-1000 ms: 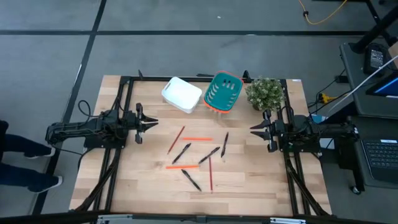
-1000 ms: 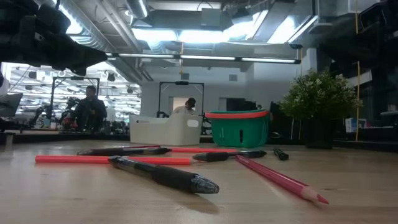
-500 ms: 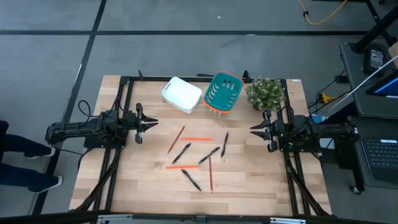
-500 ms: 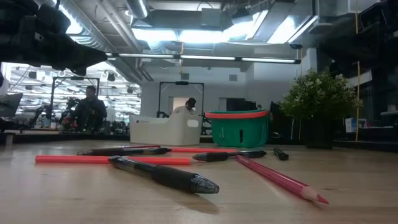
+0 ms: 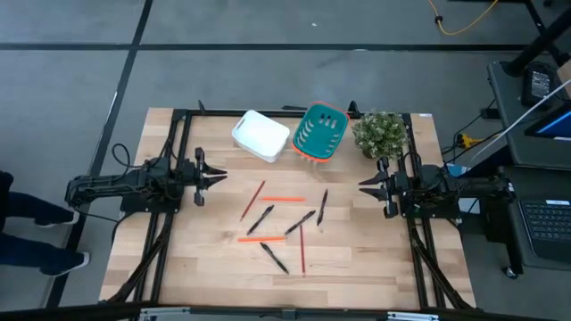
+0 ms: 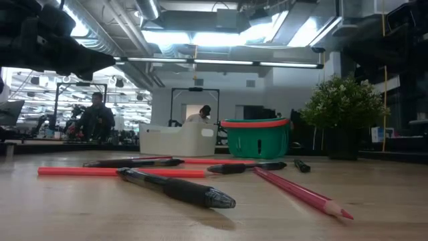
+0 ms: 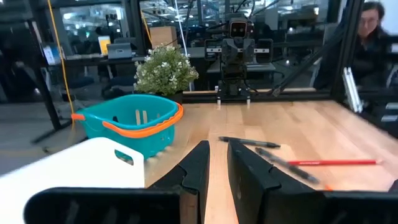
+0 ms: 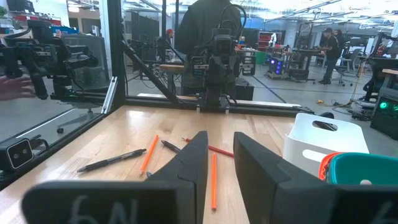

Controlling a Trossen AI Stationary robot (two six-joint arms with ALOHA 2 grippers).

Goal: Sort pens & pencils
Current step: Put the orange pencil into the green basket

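Note:
Several black pens (image 5: 260,218) and several red and orange pencils (image 5: 284,198) lie flat and scattered on the middle of the wooden table. In the low view, a black pen (image 6: 177,189) and a red pencil (image 6: 301,193) lie nearest. My left gripper (image 5: 221,176) hovers level at the table's left side, slightly open, pointing at the pile (image 7: 217,149). My right gripper (image 5: 360,185) hovers at the right side, slightly open, facing the pile (image 8: 221,140). Neither touches anything.
A white bin (image 5: 260,135) and a teal basket with an orange rim (image 5: 320,132) stand at the far edge, with a potted plant (image 5: 379,134) to their right. Bare wood lies near the front edge. People show in the room behind.

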